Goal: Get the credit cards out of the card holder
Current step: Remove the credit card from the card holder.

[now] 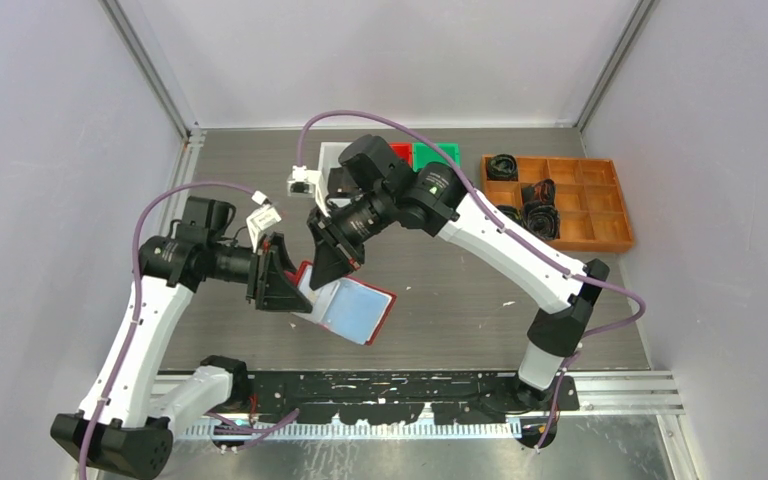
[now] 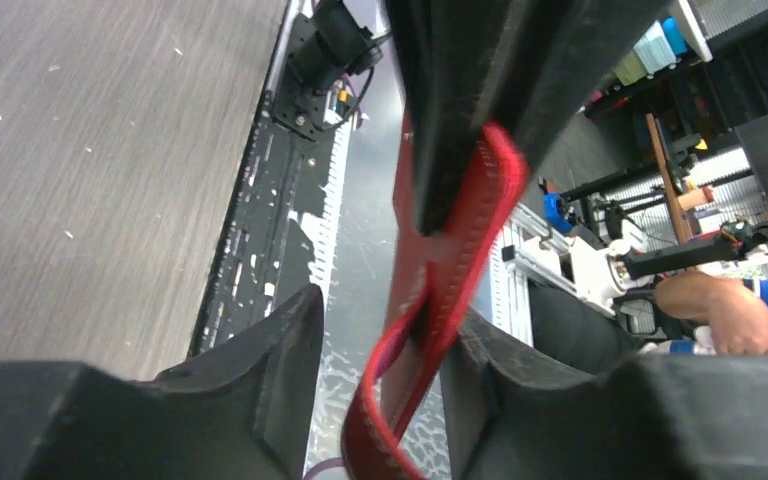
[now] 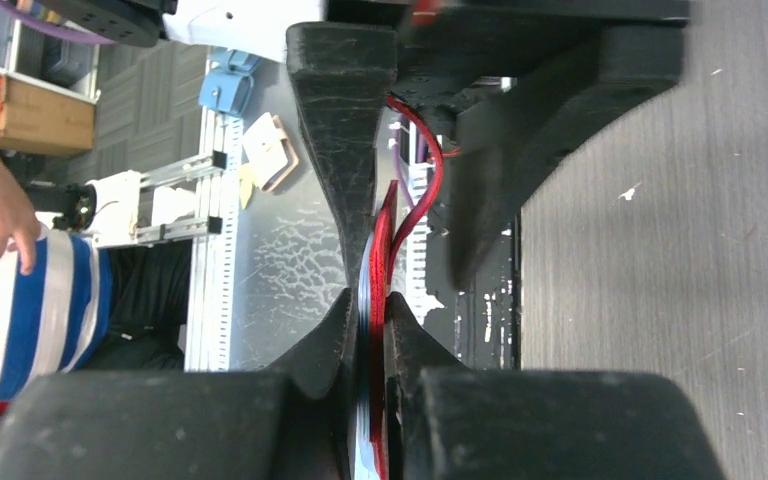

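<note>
while the red card holder [image 1: 360, 308] is held open over the table [image 1: 480, 300], the right hand [image 3: 368, 305] is clamped on its edge. the left hand [image 2: 385, 310] has its fingers apart, the holder's red cover between them, against one finger.

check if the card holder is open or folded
Open. The card holder shows its pale blue inner page framed in red, and the right gripper pinches one leaf while the other curves away.

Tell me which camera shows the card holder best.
The top view: the card holder shows opened, pale blue inside with a red rim. Both wrist views catch only its red edge, end-on.
</note>
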{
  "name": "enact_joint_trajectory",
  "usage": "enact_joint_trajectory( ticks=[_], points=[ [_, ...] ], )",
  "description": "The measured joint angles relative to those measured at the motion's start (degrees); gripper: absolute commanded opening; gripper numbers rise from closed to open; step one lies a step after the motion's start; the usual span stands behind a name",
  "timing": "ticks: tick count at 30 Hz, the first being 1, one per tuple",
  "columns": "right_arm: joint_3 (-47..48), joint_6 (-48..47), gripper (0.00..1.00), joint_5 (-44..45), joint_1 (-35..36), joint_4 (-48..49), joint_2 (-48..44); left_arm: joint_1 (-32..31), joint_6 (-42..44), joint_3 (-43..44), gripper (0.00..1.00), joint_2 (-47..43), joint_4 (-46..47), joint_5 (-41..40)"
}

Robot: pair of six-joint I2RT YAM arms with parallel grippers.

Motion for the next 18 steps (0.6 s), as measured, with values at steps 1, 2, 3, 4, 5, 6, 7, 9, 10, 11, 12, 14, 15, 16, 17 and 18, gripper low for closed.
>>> enact_joint_trajectory(
  ticks=[1, 2, 3, 4, 5, 6, 7, 9, 10, 11, 12, 14, 15, 16, 17, 18],
  points=[
    [0.00, 0.02, 0.01, 0.20, 0.07, 0.22, 0.00, 0.00, -1.88, -0.22, 0.21, -0.35, 1.29, 0.37],
    [-0.04, 0.11, 0.01, 0.44, 0.02, 0.39, 0.00, -0.15, -3.26, -0.26, 0.13, -0.79, 2.12, 0.85],
    [-0.13, 0.24, 0.03, 0.61, -0.09, 0.48, 0.02, -0.24, -4.24, -0.26, 0.06, -1.40, 2.99, 1.27],
    [-0.13, 0.33, 0.08, 0.59, -0.39, 0.52, 0.02, -0.26, -4.92, -0.28, 0.01, -1.99, 3.91, 1.60],
    [-0.13, 0.50, 0.15, 0.57, -0.48, 0.63, 0.02, -0.26, -5.27, -0.31, 0.00, -2.73, 4.66, 1.81],
    [-0.11, 0.83, 0.22, 0.33, -0.50, 0.72, 0.02, -0.26, -5.75, -0.35, 0.00, -3.30, 5.20, 1.81],
    [-0.11, 1.22, 0.29, 0.13, -0.46, 0.85, 0.02, -0.26, -6.12, -0.50, 0.00, -3.74, 5.64, 1.81],
    [-0.11, 2.12, 0.44, -0.11, -0.35, 1.27, 0.02, -0.24, -6.82, -0.98, 0.00, -4.35, 6.49, 1.79],
    [-0.24, 2.80, 0.50, -0.28, -0.31, 2.14, 0.02, -0.24, -7.19, -1.25, 0.00, -4.59, 7.17, 1.64],
    [-0.55, 3.65, 0.53, -0.31, -0.31, 3.41, -0.07, -0.26, -8.04, -1.60, 0.00, -4.74, 8.09, 1.40],
    [-1.29, 4.68, 0.54, -0.20, -0.44, 5.16, -0.35, -0.26, -8.55, -2.01, 0.00, -4.72, 9.05, 1.11],
    [-4.00, 7.80, 0.58, 0.07, -1.16, 9.09, -1.40, -0.24, -10.36, -2.91, 0.00, -4.70, 10.93, 0.22],
    [-5.38, 9.27, 0.61, 0.31, -1.70, 10.82, -2.03, -0.24, -11.37, -3.21, 0.00, -4.70, 11.76, -0.17],
    [-7.39, 11.39, 0.64, 0.59, -2.75, 13.18, -2.99, -0.24, -12.94, -3.76, 0.00, -4.81, 13.35, -0.79],
    [-9.01, 13.20, 0.65, 1.01, -3.91, 14.95, -3.91, -0.15, -14.69, -4.24, 0.00, -4.85, 14.97, -1.31],
    [-11.41, 15.41, 0.66, 1.73, -5.64, 17.66, -5.29, -0.07, -16.72, -4.81, 0.00, -4.98, 16.98, -1.92]
  ],
)
